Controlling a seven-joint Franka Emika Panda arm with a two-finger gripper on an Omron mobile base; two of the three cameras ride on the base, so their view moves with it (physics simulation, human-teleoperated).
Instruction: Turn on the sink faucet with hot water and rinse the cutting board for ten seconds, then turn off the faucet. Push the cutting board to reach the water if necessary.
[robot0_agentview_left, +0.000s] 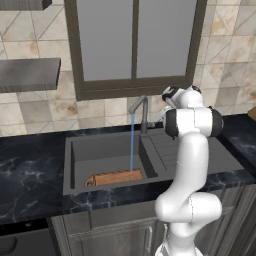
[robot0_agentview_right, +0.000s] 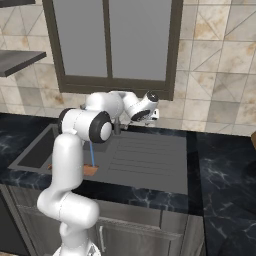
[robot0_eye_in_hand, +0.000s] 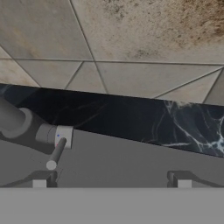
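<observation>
Pincer (robot0_eye_in_hand: 111, 183) spread wide, grasping nothing, low in frame | lever (robot0_eye_in_hand: 56, 154) at left | water (robot0_agentview_left: 132, 142) running onto cutting board (robot0_agentview_left: 114, 177) centre-frame | let the rinse finish, then close squarely on lever.

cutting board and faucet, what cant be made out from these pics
- Cutting board: right base view, the arm hides the middle.
- Sink faucet lever: hand view, the hot or cold setting is unreadable.
- Gripper: hand view, only the fingertips show.
</observation>
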